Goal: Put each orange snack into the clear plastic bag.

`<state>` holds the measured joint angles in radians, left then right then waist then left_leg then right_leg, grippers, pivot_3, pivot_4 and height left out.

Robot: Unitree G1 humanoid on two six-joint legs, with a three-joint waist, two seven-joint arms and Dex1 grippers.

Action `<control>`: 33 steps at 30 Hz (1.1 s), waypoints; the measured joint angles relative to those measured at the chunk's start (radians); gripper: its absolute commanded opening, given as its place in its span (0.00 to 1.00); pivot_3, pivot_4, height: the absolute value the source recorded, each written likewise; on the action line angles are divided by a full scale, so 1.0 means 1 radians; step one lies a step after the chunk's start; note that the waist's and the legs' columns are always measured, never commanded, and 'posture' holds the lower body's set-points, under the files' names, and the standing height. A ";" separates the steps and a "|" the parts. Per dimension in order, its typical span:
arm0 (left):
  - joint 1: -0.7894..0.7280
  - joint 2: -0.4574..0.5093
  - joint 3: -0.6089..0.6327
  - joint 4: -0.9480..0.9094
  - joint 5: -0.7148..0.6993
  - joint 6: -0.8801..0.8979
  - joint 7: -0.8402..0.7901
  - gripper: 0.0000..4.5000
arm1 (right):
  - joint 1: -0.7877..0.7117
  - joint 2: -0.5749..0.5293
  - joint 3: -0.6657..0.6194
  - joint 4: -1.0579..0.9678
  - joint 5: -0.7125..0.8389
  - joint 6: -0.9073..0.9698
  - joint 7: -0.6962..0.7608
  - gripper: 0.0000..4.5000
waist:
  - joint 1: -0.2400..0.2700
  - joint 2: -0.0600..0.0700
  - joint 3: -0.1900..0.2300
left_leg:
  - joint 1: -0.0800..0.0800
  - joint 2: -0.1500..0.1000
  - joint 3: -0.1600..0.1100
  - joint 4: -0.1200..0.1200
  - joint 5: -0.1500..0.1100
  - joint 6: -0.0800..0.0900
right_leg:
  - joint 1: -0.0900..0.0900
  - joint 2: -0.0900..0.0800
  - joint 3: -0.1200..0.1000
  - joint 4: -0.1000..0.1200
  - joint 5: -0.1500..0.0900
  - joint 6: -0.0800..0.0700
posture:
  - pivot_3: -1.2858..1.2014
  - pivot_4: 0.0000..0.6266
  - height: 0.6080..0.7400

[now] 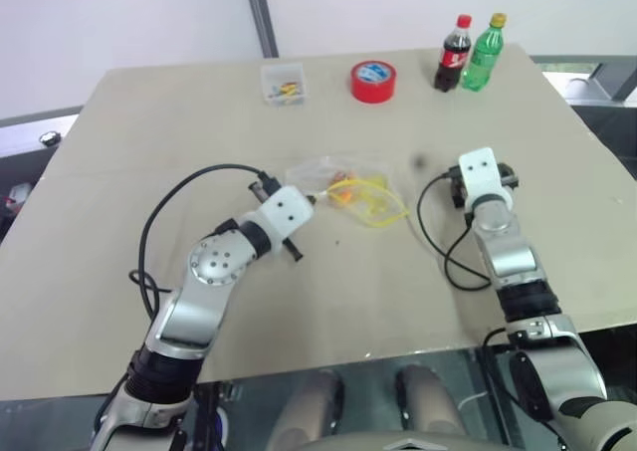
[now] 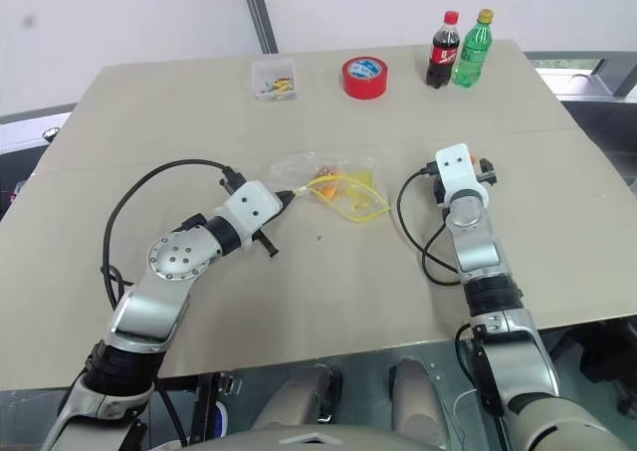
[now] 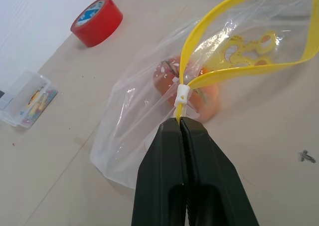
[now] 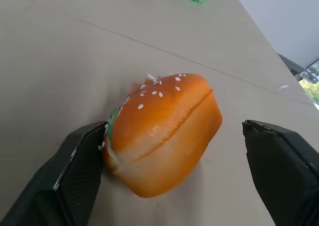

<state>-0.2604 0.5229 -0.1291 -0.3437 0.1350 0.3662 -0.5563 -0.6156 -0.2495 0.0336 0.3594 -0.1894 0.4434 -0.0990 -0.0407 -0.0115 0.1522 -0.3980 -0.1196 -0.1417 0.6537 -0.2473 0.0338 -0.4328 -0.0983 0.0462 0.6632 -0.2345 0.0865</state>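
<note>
Orange snack [image 4: 162, 131], burger-shaped, apparently soft and light: we found it between the spread right gripper [image 4: 174, 171], best pinched across its bun. We noted the left gripper [image 3: 183, 131] pressed together on the clear plastic bag [image 3: 149, 116] seal strip.

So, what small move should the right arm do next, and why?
Probably close the right gripper on the speckled orange snack. The snack lies on the table between its open fingers, one already touching, the other still apart. The left gripper holds the clear plastic bag by its yellow seal strip, one snack inside.
</note>
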 measured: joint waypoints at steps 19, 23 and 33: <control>0.000 -0.008 0.010 0.003 -0.018 0.001 0.016 0.00 | 0.224 0.024 -0.288 -0.773 0.817 0.494 0.396 0.30 | 0.007 0.000 0.000 | -0.001 0.001 -0.002 0.000 0.000 0.001 | 0.001 0.000 -0.002 -0.001 0.000 0.000 | 0.52 0.24 0.80; -0.006 -0.009 0.013 0.004 -0.028 -0.007 0.016 0.00 | 0.296 0.009 -0.314 -0.925 1.092 0.667 0.406 0.30 | 0.007 0.000 0.000 | 0.000 0.001 -0.002 0.000 -0.003 0.004 | 0.001 0.000 -0.002 -0.001 0.000 0.000 | 0.52 0.24 0.80; 0.006 0.044 0.039 -0.004 -0.119 -0.092 -0.089 0.00 | 0.235 0.167 -0.057 -0.695 0.983 0.617 0.273 0.30 | 0.004 0.000 0.000 | 0.001 0.000 -0.001 0.000 0.000 0.000 | 0.001 -0.001 -0.001 0.000 0.000 -0.001 | 0.52 0.24 0.80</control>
<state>-0.2548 0.5673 -0.0897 -0.3477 0.0161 0.2740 -0.6452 -0.3801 -0.0826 -0.0238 -0.3352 0.7936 1.0608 0.1737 -0.0365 -0.0115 0.1522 -0.3974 -0.1194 -0.1430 0.6541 -0.2474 0.0340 -0.4320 -0.0989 0.0449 0.6631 -0.2341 0.0860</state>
